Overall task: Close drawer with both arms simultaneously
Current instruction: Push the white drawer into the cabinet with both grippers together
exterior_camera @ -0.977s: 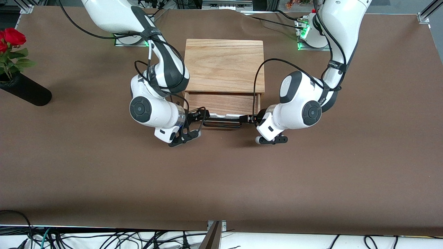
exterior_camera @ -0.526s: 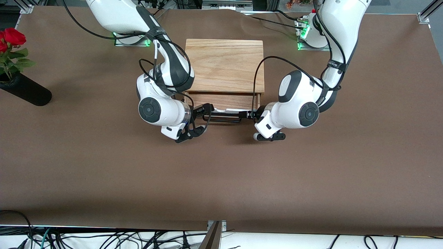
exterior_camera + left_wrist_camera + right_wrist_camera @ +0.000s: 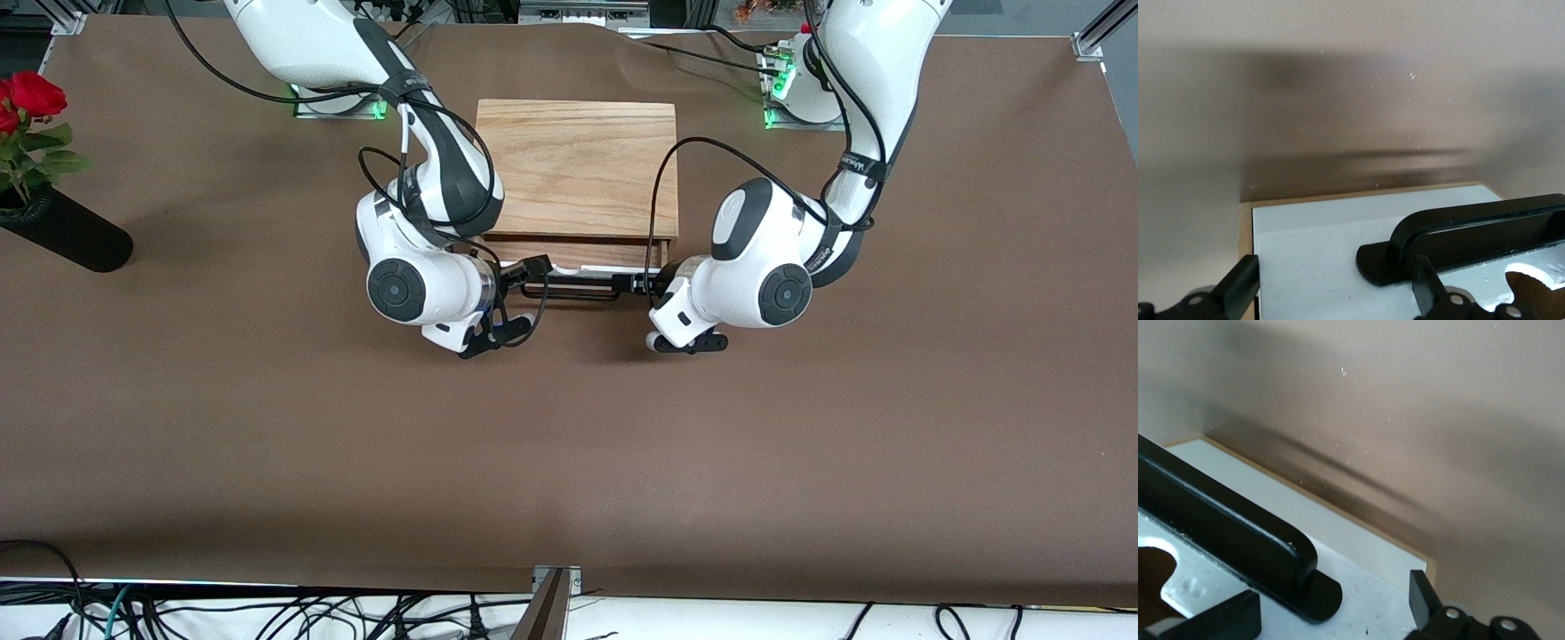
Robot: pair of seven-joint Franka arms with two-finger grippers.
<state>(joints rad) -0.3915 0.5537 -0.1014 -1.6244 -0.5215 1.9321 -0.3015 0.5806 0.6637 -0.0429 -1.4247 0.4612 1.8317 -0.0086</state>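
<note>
Now the oak-grain box sits on the brown tabletop between the two arm bases, and the drawer sticks out of the box's front by only a thin strip, on the side nearer the front camera. Its white front panel carries a wide black bar handle.

Both grippers are at that front. The right gripper is at the handle's end toward the right arm's end of the tabletop. Its fingers are spread wide, with the handle's foot showing between them in the right wrist view. The left gripper is at the handle's other end, and its fingers are likewise wide apart, with the white panel and the handle's end between them. Whether either gripper actually touches the panel is hard to tell from these views.

Well away from the box, at the right arm's end of the tabletop, red roses stand in a black vase.
</note>
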